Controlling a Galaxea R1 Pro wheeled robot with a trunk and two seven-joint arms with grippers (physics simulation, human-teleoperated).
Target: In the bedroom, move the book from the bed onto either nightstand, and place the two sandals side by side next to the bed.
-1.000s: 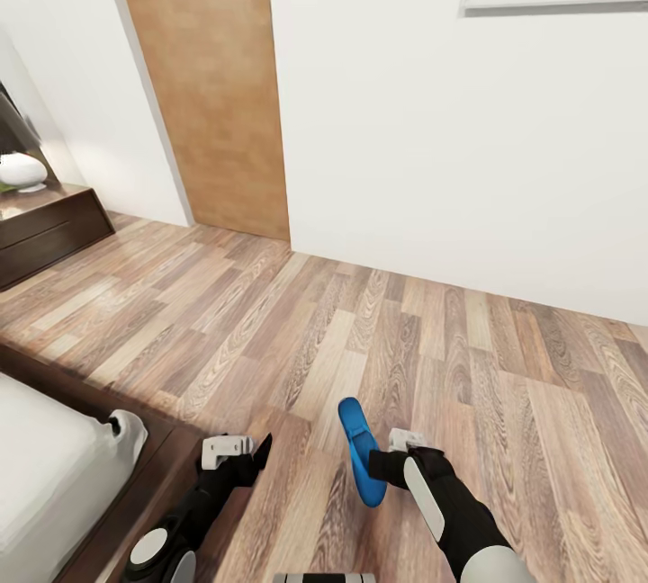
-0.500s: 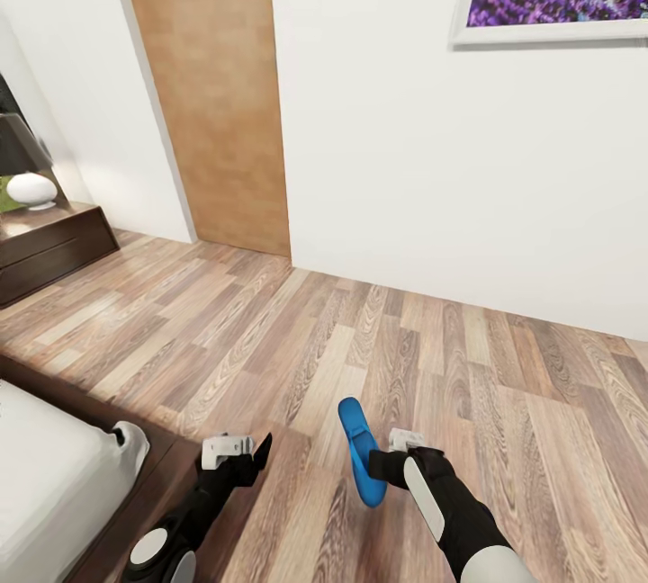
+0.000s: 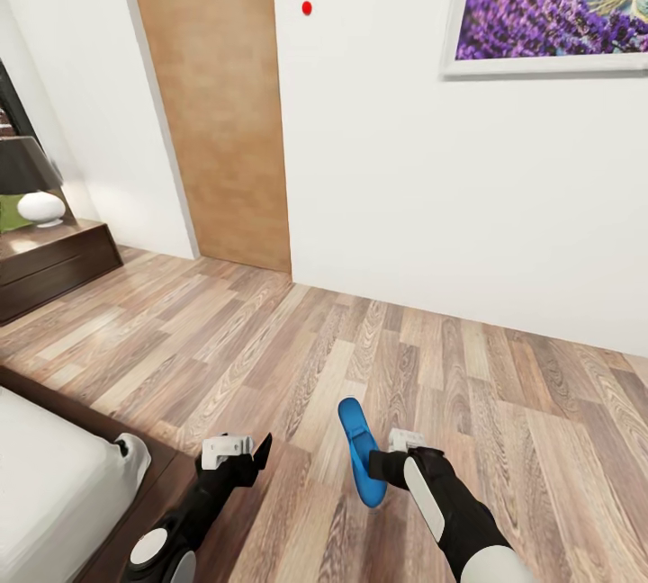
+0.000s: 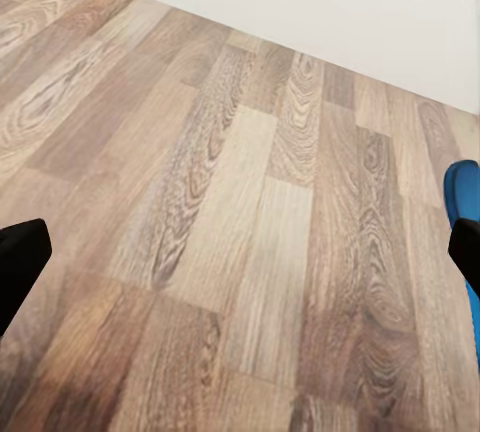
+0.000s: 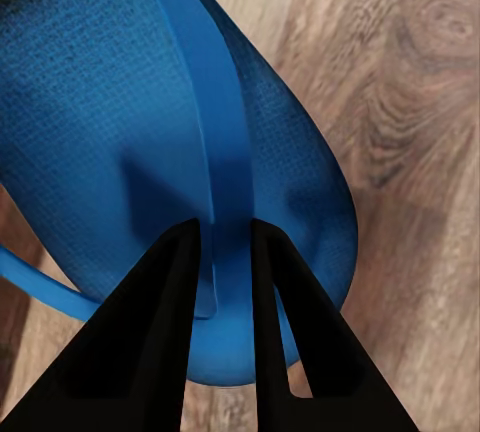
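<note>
Blue sandal (image 3: 361, 461) pinched by the right gripper (image 3: 389, 464) above the plank floor (image 3: 504, 403)

The right fingers (image 5: 160, 322) clamp narrowly on a blue strap — sole edge-on at 6 o'clock in the head view. The left gripper (image 3: 241, 453) hangs empty, jaws wide, beside the bed (image 3: 54, 484) at 8 o'clock; the nightstand (image 3: 54, 264) sits at 9 o'clock.

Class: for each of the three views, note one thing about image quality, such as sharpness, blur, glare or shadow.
Head view: evenly lit, sharp, faint sheen on the nightstand. Left wrist view: floor grain soft, slightly blurred. Right wrist view: sandal texture crisp, jaws black silhouettes without detail.
</note>
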